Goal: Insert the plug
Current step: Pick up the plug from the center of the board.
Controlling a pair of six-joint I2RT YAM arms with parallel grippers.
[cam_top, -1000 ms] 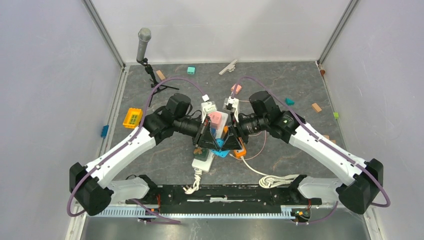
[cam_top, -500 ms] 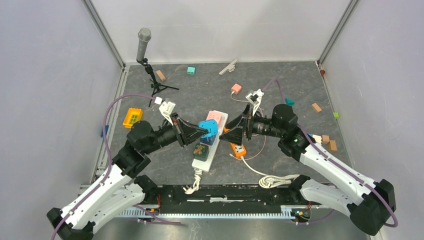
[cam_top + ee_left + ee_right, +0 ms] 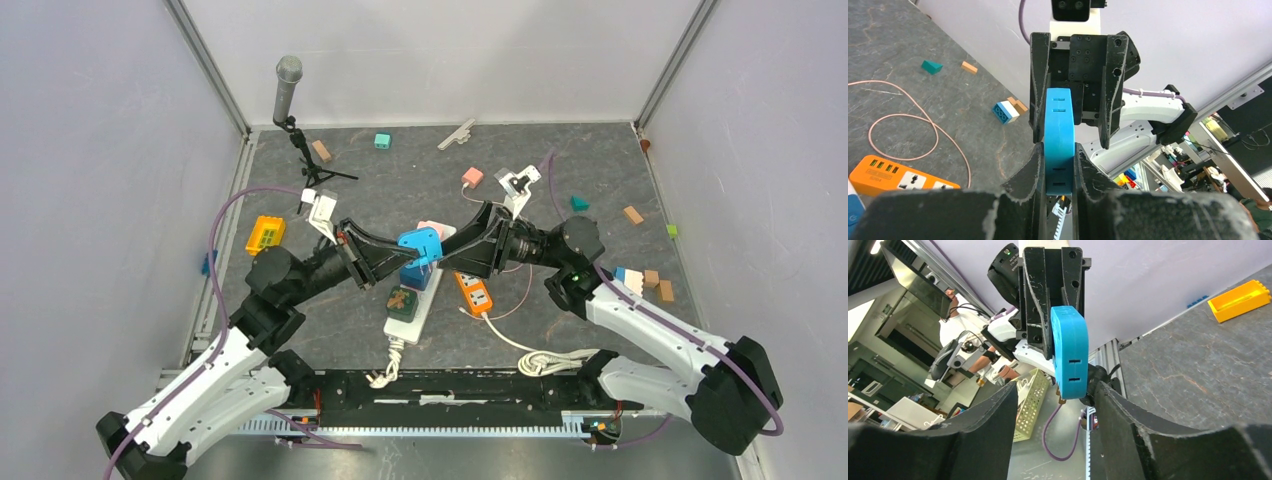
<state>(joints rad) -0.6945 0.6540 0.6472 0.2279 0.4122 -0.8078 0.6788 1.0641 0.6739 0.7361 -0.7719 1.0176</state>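
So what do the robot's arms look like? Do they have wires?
The left arm and right arm have white shells with black joints, and a purple cable loops along each. The left gripper and right gripper are black, each with two wide, pointed fingers.

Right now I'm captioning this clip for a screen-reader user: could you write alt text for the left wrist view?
The left tool clamps a blue plug edge-on between its fingers, while the right tool faces it, open, fingers on either side of the plug's far end. An orange power strip and a looped pink cable lie on the grey table at left.
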